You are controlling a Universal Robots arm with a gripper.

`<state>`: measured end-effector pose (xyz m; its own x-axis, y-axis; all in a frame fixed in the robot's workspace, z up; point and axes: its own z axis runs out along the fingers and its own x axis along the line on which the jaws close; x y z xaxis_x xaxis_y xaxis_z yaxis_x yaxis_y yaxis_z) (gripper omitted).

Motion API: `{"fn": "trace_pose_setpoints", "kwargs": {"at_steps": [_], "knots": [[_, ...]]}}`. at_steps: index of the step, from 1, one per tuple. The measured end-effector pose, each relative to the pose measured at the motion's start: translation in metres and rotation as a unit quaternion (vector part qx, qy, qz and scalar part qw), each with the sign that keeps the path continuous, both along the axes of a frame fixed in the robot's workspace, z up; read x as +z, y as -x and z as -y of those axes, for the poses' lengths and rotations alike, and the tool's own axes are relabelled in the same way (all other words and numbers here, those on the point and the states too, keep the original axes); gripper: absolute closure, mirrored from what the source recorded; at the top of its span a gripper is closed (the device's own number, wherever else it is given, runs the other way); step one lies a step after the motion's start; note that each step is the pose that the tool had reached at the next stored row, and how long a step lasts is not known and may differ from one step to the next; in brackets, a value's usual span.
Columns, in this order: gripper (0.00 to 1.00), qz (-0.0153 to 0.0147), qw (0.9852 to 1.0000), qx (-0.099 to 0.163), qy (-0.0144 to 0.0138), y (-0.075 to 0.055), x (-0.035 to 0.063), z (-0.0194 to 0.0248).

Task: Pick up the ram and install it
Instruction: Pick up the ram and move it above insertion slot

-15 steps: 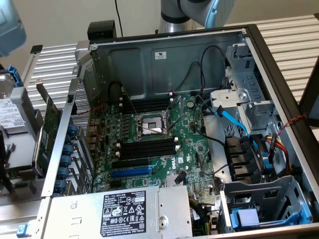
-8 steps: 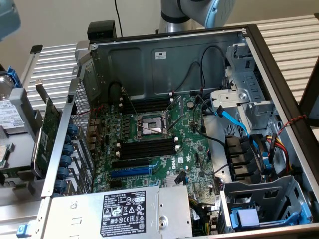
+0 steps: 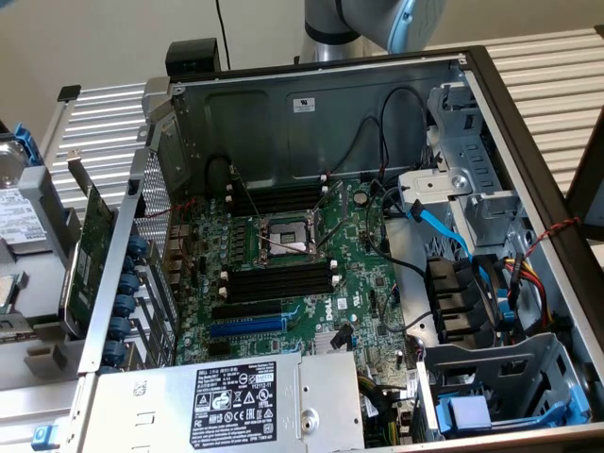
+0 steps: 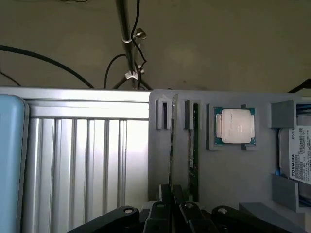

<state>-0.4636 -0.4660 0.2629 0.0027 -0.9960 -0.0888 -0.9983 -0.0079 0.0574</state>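
Note:
In the wrist view my gripper (image 4: 172, 190) is shut on the ram (image 4: 173, 141), a thin stick seen edge-on that runs from between the black fingers (image 4: 164, 195) out over the grey holder tray (image 4: 223, 179). A second green stick (image 4: 193, 145) stands in the neighbouring slot of that tray. Whether the gripped ram still sits in its slot I cannot tell. In the exterior view the open computer case shows the motherboard's black memory slots (image 3: 278, 281) with white end clips, empty, on either side of the processor socket (image 3: 283, 236).
A processor chip (image 4: 235, 126) and a Toshiba hard drive (image 4: 296, 160) lie in the same tray. The ribbed metal table (image 4: 87, 165) stretches beside it. In the exterior view a green expansion card (image 3: 94, 245) leans outside the case at the left, with the power supply (image 3: 236, 396) in front.

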Motion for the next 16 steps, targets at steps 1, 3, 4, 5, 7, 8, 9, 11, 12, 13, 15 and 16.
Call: {"fn": "trace_pose_setpoints", "kwargs": {"at_steps": [1,3,4,5,7,8,9,11,12,13,15,16], "knots": [[0.86,-0.0001,1.0000,0.000,0.0001,0.000,0.0047,0.0000],[0.86,0.0000,1.0000,0.000,0.0000,-0.001,0.0136,0.0002],[0.86,0.0000,1.0000,0.000,0.0000,-0.002,0.0181,0.0003],[0.86,0.0000,1.0000,0.000,0.0000,-0.004,0.0228,0.0007],[0.86,-0.0001,1.0000,0.000,-0.0003,-0.010,0.0319,0.0027],[0.86,0.0000,1.0000,0.000,-0.0007,-0.013,0.0364,0.0038],[0.86,0.0000,1.0000,0.000,-0.0011,-0.015,0.0409,0.0050],[0.86,0.0000,1.0000,0.000,-0.0017,-0.021,0.0500,0.0074],[0.86,0.0000,1.0000,0.000,-0.0020,-0.024,0.0545,0.0086],[0.86,0.0000,1.0000,0.000,-0.0024,-0.027,0.0590,0.0098],[0.86,0.0000,1.0000,0.000,-0.0034,-0.033,0.0681,0.0122],[0.86,-0.0001,1.0000,0.000,-0.0040,-0.036,0.0728,0.0131]]}}
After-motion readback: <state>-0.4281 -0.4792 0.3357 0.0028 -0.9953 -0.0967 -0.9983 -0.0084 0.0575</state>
